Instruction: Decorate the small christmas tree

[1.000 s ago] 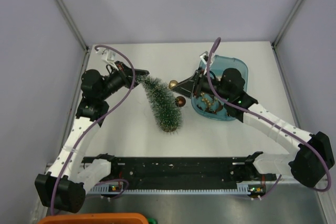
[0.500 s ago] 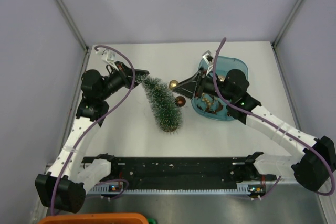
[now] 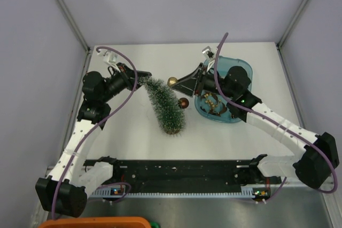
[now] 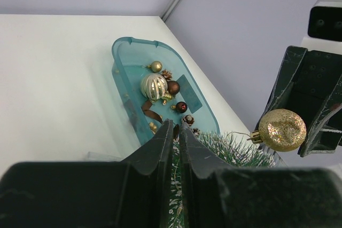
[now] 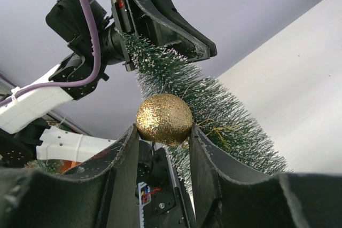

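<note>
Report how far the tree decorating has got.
Done: a brown ball sits against the tree, hung or not I cannot tell. In hand: left claw pinches the tree's top, right claw holds a gold ball beside it. Left: hanging that, plus the ornaments in the tray.

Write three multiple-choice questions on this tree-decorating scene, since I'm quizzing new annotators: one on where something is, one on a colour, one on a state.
1. Where is the gold ball?
A in the tray
B in the right hand
C hanging on the tree

2. What colour is the tray?
A red
B white
C see-through blue

3. What state is the tree in?
A tip pinched in the shut left hand
B standing untouched
C lying in the tray

Answers:
1 B, the ball sits squeezed between that hand's fingers.
2 C, its walls are clear blue.
3 A, the fingers close on the top bristles.
</note>
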